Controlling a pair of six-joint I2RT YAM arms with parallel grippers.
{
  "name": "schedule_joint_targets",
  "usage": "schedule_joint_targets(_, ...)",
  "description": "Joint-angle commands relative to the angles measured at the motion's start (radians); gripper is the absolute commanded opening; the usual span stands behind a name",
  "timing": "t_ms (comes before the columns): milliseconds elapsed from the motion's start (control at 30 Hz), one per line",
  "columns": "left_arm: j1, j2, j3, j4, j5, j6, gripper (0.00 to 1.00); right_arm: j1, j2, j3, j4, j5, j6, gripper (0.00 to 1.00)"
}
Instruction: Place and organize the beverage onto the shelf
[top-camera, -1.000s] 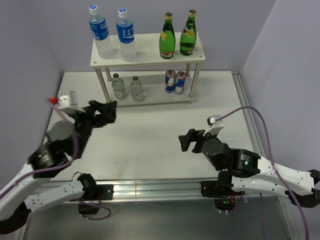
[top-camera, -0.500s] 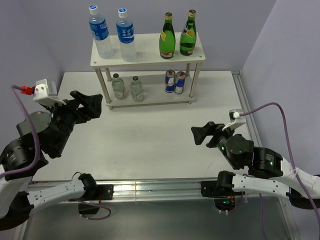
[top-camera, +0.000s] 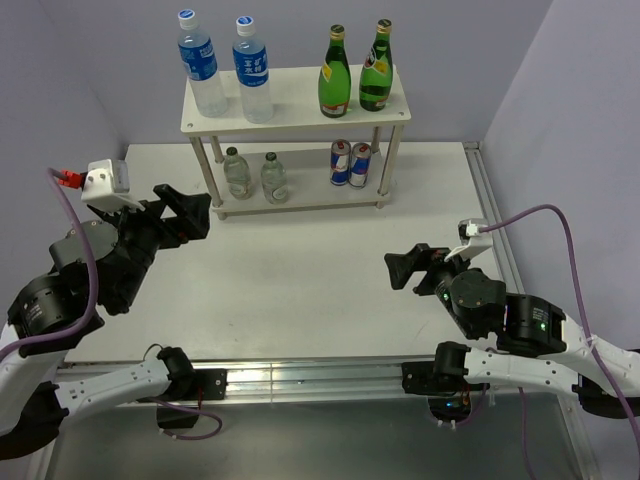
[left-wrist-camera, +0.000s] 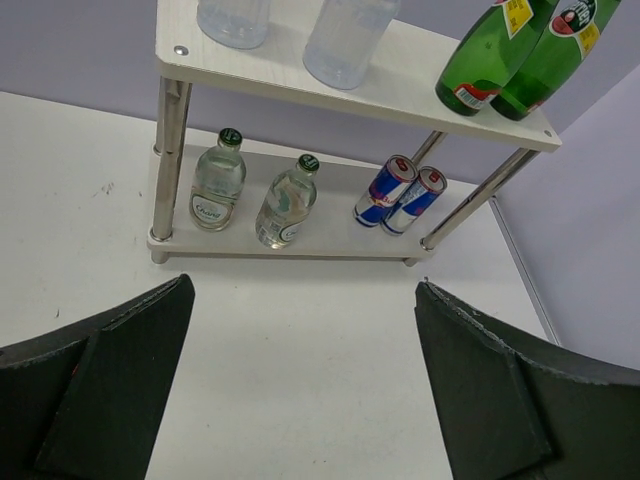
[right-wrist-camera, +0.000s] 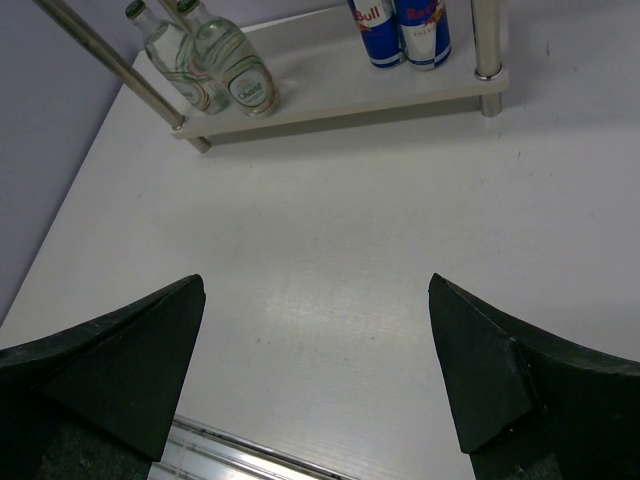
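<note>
The pale beige two-tier shelf (top-camera: 300, 118) stands at the back of the table. Its top board holds two water bottles (top-camera: 200, 62) at the left and two green glass bottles (top-camera: 335, 72) at the right. Its lower board holds two small clear bottles (top-camera: 238, 172) and two Red Bull cans (top-camera: 350, 163). The left wrist view shows the shelf (left-wrist-camera: 400, 95), small bottles (left-wrist-camera: 218, 182) and cans (left-wrist-camera: 400, 195). My left gripper (top-camera: 185, 212) is open and empty, raised left of the shelf. My right gripper (top-camera: 412, 268) is open and empty over the table's right front.
Grey walls close the back and both sides. A metal rail (top-camera: 300, 378) runs along the table's near edge. The right arm's cable (top-camera: 530, 215) loops above the right side.
The left arm swung back and up to the left a second ago, then shifted slightly right. The right gripper drew back to the right and has since held still.
</note>
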Motion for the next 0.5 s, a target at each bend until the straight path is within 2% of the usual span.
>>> schedule_joint_targets(0, -0.004, 0.009, -0.002, 0.012, -0.004, 0.031, 0.99, -0.002, 0.008, 0.032, 0.004, 0.027, -0.017, 1.00)
schedule_joint_targets(467, -0.004, 0.003, -0.007, 0.055, -0.001, 0.051, 1.00, -0.002, 0.008, 0.013, 0.044, 0.017, -0.045, 1.00)
